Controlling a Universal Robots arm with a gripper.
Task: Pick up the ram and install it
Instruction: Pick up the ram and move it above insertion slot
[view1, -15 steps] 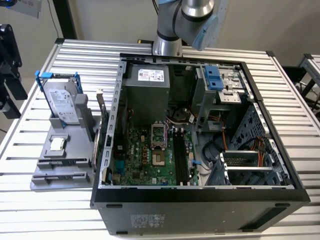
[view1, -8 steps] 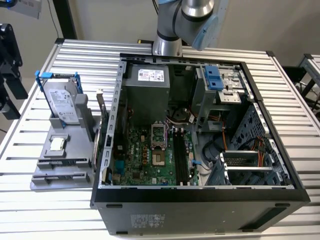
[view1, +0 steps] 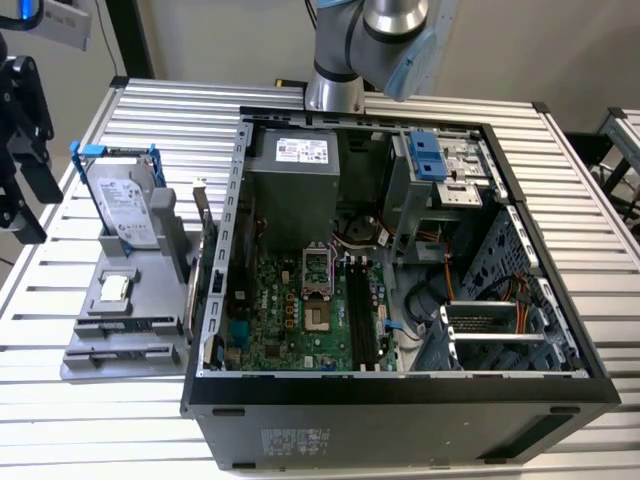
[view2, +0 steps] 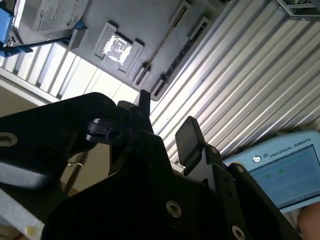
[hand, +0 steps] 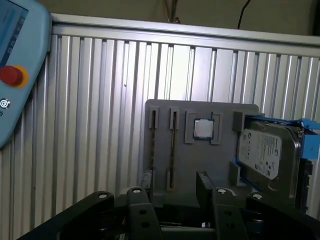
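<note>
Pick not begun. My pincer (hand: 172, 197) gapes wide, empty, over the desk (hand: 100, 125) near the grey holder (hand: 200, 160). The ram (hand: 172, 150) stands edgewise in a holder groove, untouched. Motherboard slots (view1: 361, 320) look bare, so pickup and install both remain.

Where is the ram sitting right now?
In the first wrist view the ram stands in a slot of the gray holder, beside the square chip; the holder lies at the exterior view's left of the computer case.

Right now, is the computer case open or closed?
Open: the computer case lacks its side panel; the motherboard inside is visible.
</note>
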